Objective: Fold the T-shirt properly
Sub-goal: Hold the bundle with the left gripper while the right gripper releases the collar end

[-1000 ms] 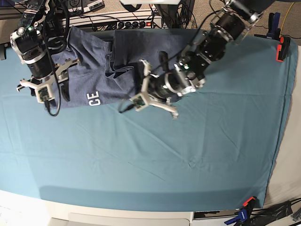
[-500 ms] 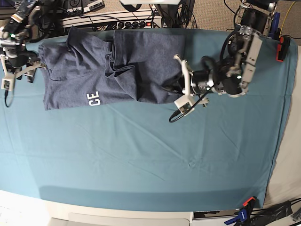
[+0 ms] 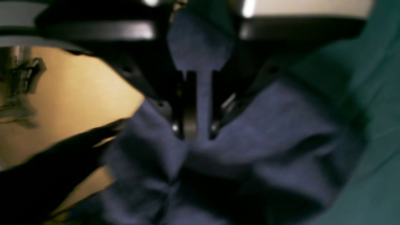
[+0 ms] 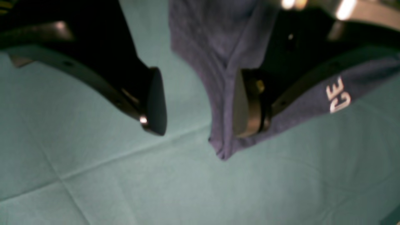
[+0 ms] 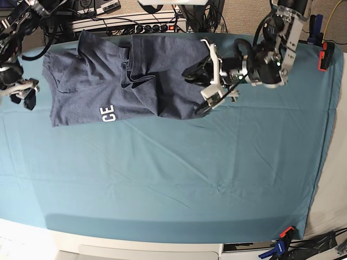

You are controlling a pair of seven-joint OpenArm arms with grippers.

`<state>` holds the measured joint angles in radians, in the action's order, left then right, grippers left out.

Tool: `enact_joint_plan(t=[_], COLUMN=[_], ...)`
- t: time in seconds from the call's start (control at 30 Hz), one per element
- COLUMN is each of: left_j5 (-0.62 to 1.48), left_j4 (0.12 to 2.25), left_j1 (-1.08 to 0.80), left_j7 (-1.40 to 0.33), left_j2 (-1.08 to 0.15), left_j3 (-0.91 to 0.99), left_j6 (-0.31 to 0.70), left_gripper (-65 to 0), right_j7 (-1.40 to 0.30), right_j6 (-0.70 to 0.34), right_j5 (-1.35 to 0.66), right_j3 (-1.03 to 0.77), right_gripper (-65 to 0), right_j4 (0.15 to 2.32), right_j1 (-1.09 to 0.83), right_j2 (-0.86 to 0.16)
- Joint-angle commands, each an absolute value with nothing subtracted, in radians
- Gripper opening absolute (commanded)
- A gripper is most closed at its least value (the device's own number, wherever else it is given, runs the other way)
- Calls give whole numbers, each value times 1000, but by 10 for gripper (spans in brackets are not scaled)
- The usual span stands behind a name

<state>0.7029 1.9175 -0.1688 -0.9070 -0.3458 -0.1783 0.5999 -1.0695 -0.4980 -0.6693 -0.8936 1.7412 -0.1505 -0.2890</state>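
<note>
The T-shirt (image 5: 130,76) lies crumpled on the teal tablecloth (image 5: 179,173), left gripper (image 5: 209,76) at its edge.

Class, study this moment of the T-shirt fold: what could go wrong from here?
The left gripper pinches only a thin fold of the T-shirt, which could slip out. The right gripper is open with the shirt's edge against neither pad; closing here would miss it. Bunched ridges mid-shirt may get folded in.

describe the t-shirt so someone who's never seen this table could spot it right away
Start from the teal tablecloth that covers the whole table and look along its far edge, toward the left. There lies the T-shirt, a slate-blue grey garment, rumpled and partly folded over itself. It is the only dark cloth on the cover, and white letters "CE" show near its front edge.
</note>
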Motion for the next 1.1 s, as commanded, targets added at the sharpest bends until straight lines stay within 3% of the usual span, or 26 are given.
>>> enact_joint_plan(t=[0.0, 0.33, 0.63, 1.07], left_j5=[703, 569, 229, 195], left_j4=[1935, 1932, 1928, 1595], left_j1=[-162, -160, -144, 27], left_j7=[-862, -851, -737, -690], left_j2=[-346, -290, -274, -152], left_j3=[-175, -203, -490, -535], left_j6=[603, 544, 378, 393], left_gripper=[-603, -648, -648, -649], right_j7=[-1047, -1115, -1150, -1162], right_j6=[-500, -530, -530, -535], right_j5=[-681, -805, -804, -816], right_j3=[-899, -897, -898, -898], right_gripper=[-300, -300, -300, -300], right_j4=[1724, 1402, 1401, 1401], right_j1=[-126, 24, 33, 33], right_j2=[-314, -313, -339, -347])
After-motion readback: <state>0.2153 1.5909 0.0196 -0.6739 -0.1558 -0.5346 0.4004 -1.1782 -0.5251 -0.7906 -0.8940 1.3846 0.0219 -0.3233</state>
